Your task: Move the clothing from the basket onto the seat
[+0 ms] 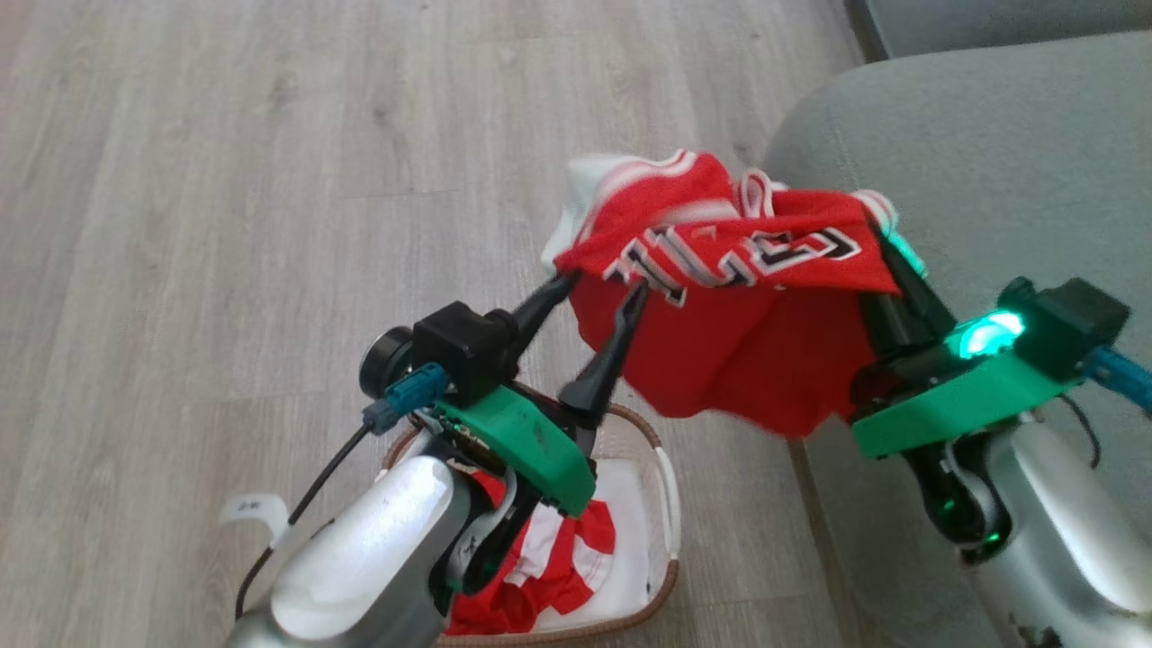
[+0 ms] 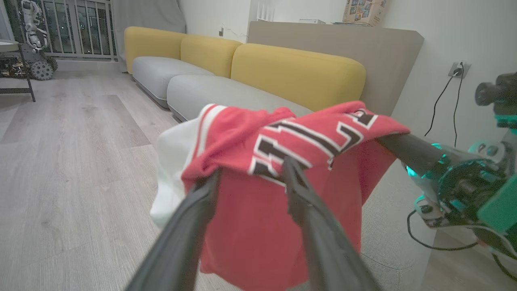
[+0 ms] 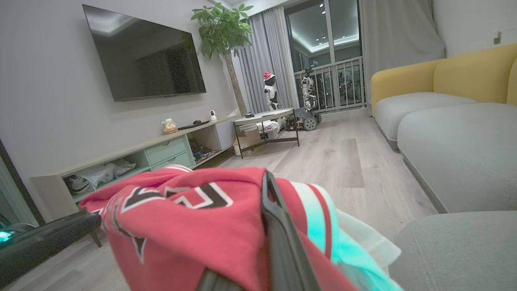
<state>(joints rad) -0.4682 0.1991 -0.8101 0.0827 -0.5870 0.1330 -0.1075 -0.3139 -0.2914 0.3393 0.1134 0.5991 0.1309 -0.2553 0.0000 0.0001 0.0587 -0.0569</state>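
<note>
Carrying a jersey (image 1: 738, 297) from basket (image 1: 670, 540) to seat (image 1: 972, 162): it hangs beside the seat's edge, right gripper (image 1: 891, 261) clamped on it, left gripper (image 1: 606, 283) spread apart beneath. Next I'd swing it over the seat and let go.

- A garment (image 1: 720, 297) was draped between the left end effector (image 1: 606, 286) and the right end effector (image 1: 886, 256), above the floor (image 1: 225, 180).
- The basket (image 1: 668, 504) was set on the floor, below and left of the garment, with more clothing (image 1: 540, 576) inside.
- The seat (image 1: 972, 162) was found right of the basket.
</note>
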